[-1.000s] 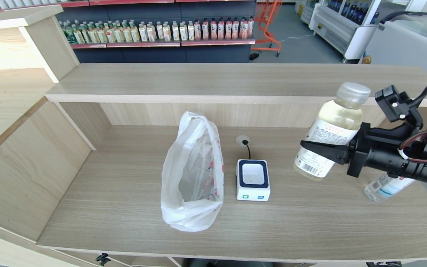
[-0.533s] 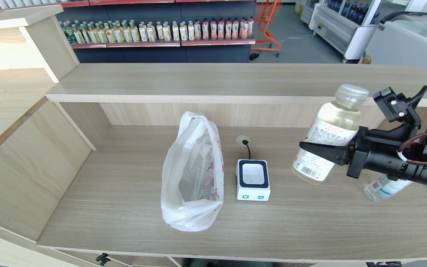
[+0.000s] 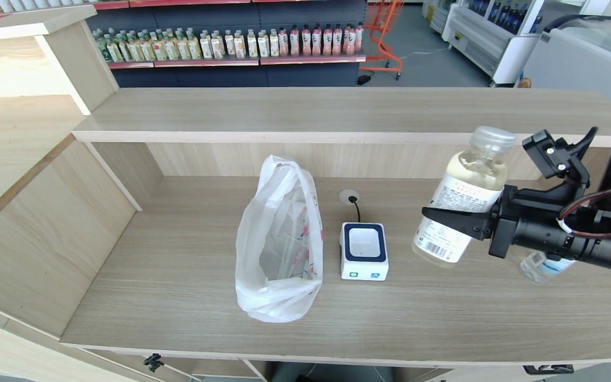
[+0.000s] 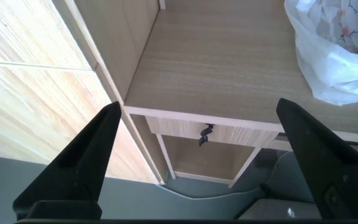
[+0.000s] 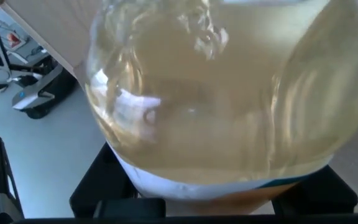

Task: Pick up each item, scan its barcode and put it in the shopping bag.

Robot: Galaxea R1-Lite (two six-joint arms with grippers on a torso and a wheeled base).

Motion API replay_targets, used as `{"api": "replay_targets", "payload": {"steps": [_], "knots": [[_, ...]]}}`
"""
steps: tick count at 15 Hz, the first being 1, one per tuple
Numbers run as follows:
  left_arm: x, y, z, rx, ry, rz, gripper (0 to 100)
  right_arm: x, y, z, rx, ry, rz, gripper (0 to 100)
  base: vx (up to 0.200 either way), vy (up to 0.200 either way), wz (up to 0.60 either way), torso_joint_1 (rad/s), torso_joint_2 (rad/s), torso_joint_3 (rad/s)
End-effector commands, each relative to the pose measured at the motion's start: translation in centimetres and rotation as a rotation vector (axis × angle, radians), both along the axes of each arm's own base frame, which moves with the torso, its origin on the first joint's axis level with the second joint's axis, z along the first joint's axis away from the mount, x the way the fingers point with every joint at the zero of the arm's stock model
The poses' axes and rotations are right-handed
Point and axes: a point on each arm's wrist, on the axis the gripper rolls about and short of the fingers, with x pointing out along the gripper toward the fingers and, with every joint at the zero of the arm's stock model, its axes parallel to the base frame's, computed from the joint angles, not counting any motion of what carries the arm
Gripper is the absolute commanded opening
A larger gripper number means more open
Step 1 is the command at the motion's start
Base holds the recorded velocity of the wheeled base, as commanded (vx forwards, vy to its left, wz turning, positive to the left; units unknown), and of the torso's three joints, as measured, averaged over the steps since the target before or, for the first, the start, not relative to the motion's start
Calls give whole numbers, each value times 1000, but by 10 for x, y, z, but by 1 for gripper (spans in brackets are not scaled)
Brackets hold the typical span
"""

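Your right claw point(image 3: 446, 218) is clenched around the pale-yellow plastic drink bottle point(image 3: 467, 193), holding it tilted in the air. To the claw's left sits the white-and-blue square scanner point(image 3: 364, 249), with the white plastic shopping bag point(image 3: 279, 244) beyond it. Your left claw point(image 4: 199, 109) hangs spread wide.

Bench point(image 3: 178, 276): pale wood-grain laminate, matt, smooth.
Shopping bag point(image 3: 279, 239), just left of scanner: thin white plastic film, translucent, crinkled, slight sheen.
Scanner point(image 3: 364, 250): hard white plastic body, smooth; dark blue rim; glossy top window.
Bottle point(image 3: 462, 204), right of scanner: clear glossy plastic, pale cloudy liquid inside; white printed label, low sheen; translucent plastic cap.
Right pincer point(image 3: 437, 211) on bottle: black, matt fingers.
Second bottle point(image 3: 541, 265), farther right of scanner: clear plastic.
Left pincer point(image 4: 194, 168): black matt fingers.
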Motion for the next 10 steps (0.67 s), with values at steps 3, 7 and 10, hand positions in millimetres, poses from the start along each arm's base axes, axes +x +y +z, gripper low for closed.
{"api": "replay_targets", "payload": {"steps": [3,7,10], "knots": [[0,0,0,-1,0,0,100,1,2,3,43,46,0,0,0,200,0,-4,-4,10],[0,0,0,-1,0,0,100,3,19,-10,71,159,-51,0,0,50,0,7,4,2],[0,0,0,-1,0,0,100,8,41,-25,77,251,-57,0,0,0,0,0,0,0]]}}
